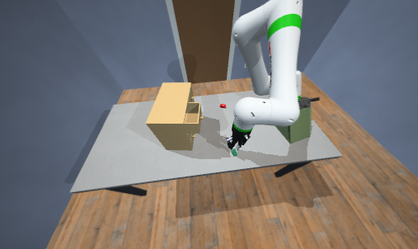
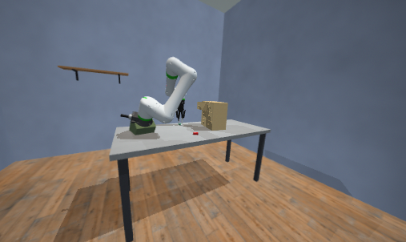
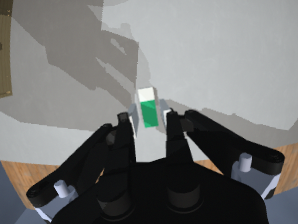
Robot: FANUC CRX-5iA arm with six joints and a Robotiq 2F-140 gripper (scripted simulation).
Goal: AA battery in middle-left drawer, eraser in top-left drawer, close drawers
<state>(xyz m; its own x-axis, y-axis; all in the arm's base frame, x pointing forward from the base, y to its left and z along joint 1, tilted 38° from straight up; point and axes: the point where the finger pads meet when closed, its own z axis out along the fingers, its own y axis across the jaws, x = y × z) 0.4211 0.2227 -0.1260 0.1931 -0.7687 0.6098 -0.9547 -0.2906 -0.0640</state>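
The eraser, green with a white end, lies on the grey table (image 1: 124, 165) near its front edge. My gripper (image 1: 234, 147) (image 2: 180, 119) (image 3: 148, 109) points down right over it. The fingers stand narrowly apart on either side of the eraser, and a gap shows between them and it. The red AA battery lies further back on the table, to the right of the wooden chest (image 1: 171, 107) (image 2: 215, 115). One upper drawer (image 1: 190, 119) of the chest stands pulled out and looks empty. The other drawers look pushed in.
The robot's green base (image 1: 297, 128) (image 2: 142, 128) stands at the table's right side in the top view. The table's front edge runs close to the eraser. A corner of the chest (image 3: 5, 50) shows at the wrist view's left edge.
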